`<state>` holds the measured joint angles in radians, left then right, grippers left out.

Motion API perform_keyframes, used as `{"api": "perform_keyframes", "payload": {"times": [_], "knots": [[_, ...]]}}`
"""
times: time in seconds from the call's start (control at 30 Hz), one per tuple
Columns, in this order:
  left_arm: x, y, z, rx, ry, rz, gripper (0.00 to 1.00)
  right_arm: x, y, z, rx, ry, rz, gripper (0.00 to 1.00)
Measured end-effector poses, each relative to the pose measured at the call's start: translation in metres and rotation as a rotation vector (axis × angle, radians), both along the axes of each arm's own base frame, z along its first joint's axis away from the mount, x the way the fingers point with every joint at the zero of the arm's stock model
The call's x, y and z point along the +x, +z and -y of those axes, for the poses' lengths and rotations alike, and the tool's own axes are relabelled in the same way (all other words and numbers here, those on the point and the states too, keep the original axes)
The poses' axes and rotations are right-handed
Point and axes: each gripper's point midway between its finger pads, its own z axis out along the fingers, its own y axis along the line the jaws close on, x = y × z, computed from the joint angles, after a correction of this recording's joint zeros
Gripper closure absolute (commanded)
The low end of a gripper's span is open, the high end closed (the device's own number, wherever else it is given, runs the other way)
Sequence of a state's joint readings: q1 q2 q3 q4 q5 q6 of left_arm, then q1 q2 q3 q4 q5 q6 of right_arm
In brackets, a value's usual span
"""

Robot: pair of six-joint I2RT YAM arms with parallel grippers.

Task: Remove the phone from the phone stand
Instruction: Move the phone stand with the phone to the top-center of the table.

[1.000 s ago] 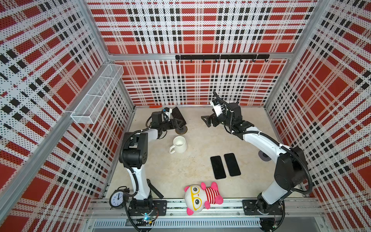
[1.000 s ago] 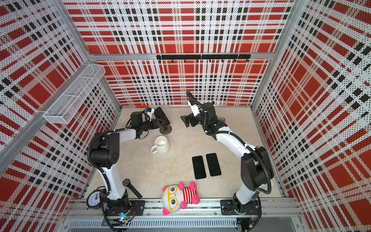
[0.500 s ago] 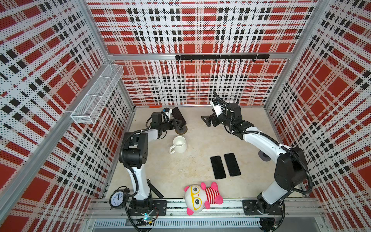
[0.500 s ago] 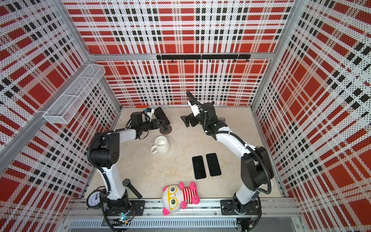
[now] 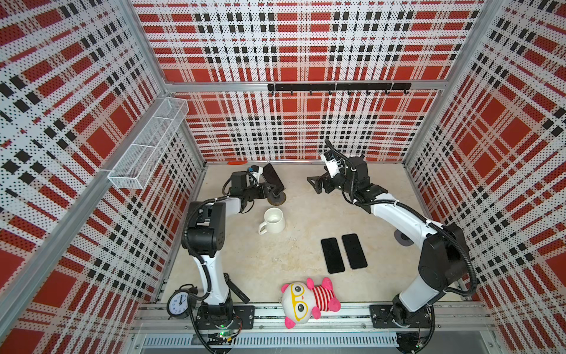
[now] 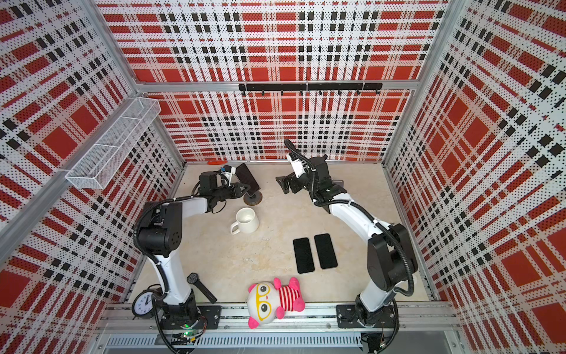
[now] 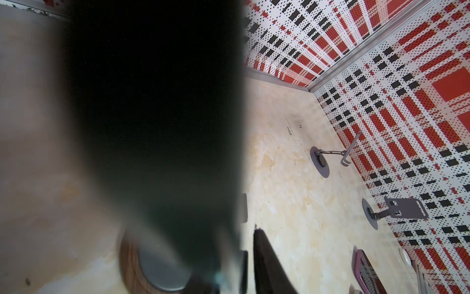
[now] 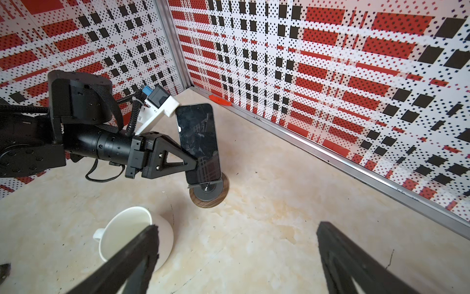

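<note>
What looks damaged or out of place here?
The phone on the phone stand shows crack-like lines across its screen, though they may be reflections. The plush toy lies over the front rail, partly off the table. Nothing spilled.

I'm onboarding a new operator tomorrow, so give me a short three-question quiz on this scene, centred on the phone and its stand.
1. True or false: the phone rests on the phone stand.
2. Pick one. The left gripper is: A) closed on the phone's edge; B) wide open above the phone; C) far away from the phone.
3. Count: in both top views, how many flat phones lie side by side on the table?
Key: 1 true; 2 A; 3 two.
</note>
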<state>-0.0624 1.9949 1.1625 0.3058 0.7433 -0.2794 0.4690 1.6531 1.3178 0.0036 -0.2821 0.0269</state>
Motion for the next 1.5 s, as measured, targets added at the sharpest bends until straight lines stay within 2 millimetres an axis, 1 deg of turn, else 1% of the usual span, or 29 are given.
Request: {"api": "perform_keyframes", "payload": {"times": [0.13,0.23,0.47,0.73,0.83,0.93,1.0,1.1,1.2,1.33,1.37,1.43,1.5], "knots": [[-0.001,-0.002,-0.001,0.005,0.001,0.004,0.82,0.000,0.000,0.000,-0.001,-0.003,0.000,0.00],[-0.001,-0.003,-0.001,0.009,-0.001,0.011,0.86,0.001,0.000,0.001,-0.002,-0.006,0.001,0.00],[-0.002,-0.002,0.000,0.008,-0.009,0.019,0.86,0.001,0.000,0.001,-0.002,-0.009,0.002,0.00],[-0.006,0.002,0.010,0.015,-0.056,0.055,0.87,0.001,0.001,0.002,-0.003,-0.013,0.004,0.00],[-0.010,0.003,0.019,0.019,-0.086,0.070,0.87,0.001,0.003,0.003,-0.002,-0.016,0.008,0.00],[-0.016,0.004,0.033,0.014,-0.128,0.074,0.87,0.000,0.006,0.003,0.000,-0.018,0.013,0.00],[-0.025,0.002,0.046,-0.005,-0.173,0.049,0.87,0.000,0.007,0.004,0.001,-0.019,0.015,0.00],[-0.033,0.004,0.058,-0.023,-0.219,0.045,0.87,0.000,0.007,0.004,0.000,-0.020,0.015,0.00],[-0.044,0.000,0.072,-0.035,-0.268,0.019,0.87,0.000,0.007,0.004,0.000,-0.023,0.015,0.00],[-0.053,-0.002,0.083,-0.045,-0.312,0.015,0.87,0.000,0.007,0.004,-0.001,-0.025,0.015,0.00],[-0.053,-0.002,0.084,-0.045,-0.317,0.019,0.85,0.000,0.007,0.004,-0.003,-0.028,0.016,0.00],[-0.055,-0.002,0.085,-0.047,-0.328,0.022,0.77,0.000,0.006,0.004,-0.006,-0.031,0.012,0.00],[-0.057,-0.002,0.085,-0.051,-0.336,0.023,0.74,0.000,0.005,0.004,-0.012,-0.034,0.008,0.00]]}}
